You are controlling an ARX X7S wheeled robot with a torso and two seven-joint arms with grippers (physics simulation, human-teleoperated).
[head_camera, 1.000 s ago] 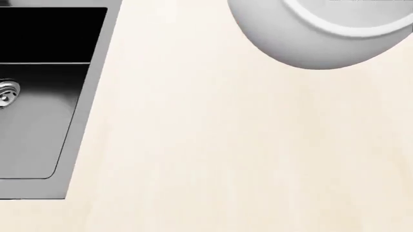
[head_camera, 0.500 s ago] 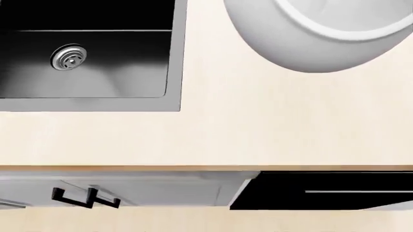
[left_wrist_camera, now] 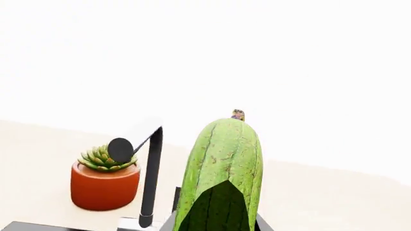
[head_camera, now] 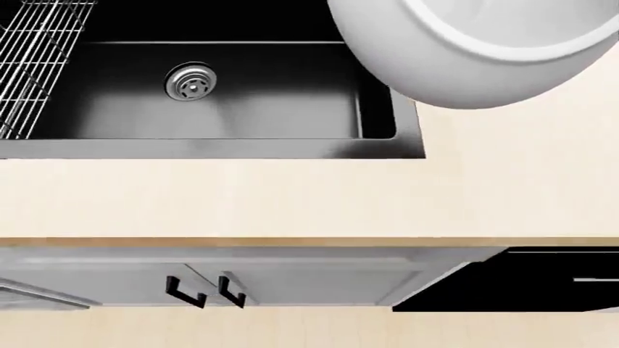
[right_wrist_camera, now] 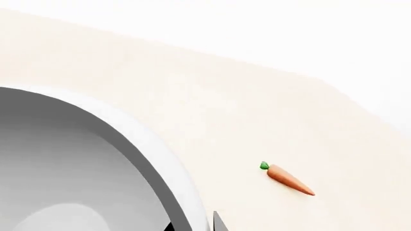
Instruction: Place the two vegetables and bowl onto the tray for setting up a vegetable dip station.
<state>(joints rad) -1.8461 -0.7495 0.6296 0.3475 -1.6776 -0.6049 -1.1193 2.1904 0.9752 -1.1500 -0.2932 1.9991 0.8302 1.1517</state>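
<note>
Right wrist view: one carrot [right_wrist_camera: 287,178], seemingly one bowl [right_wrist_camera: 96,159].

A simulated home kitchen. A dark sink [head_camera: 242,94] with a drain [head_camera: 190,81] is set into a pale wooden counter [head_camera: 290,199], with handled cabinet doors [head_camera: 203,286] below. A wire rack [head_camera: 39,51] and a tap [left_wrist_camera: 149,178] belong to it.

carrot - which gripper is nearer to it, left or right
Right, most likely. The right wrist view shows the carrot lying on the counter just past the bowl at that gripper. The left wrist view shows only the cucumber, faucet and plant pot, no carrot.
</note>
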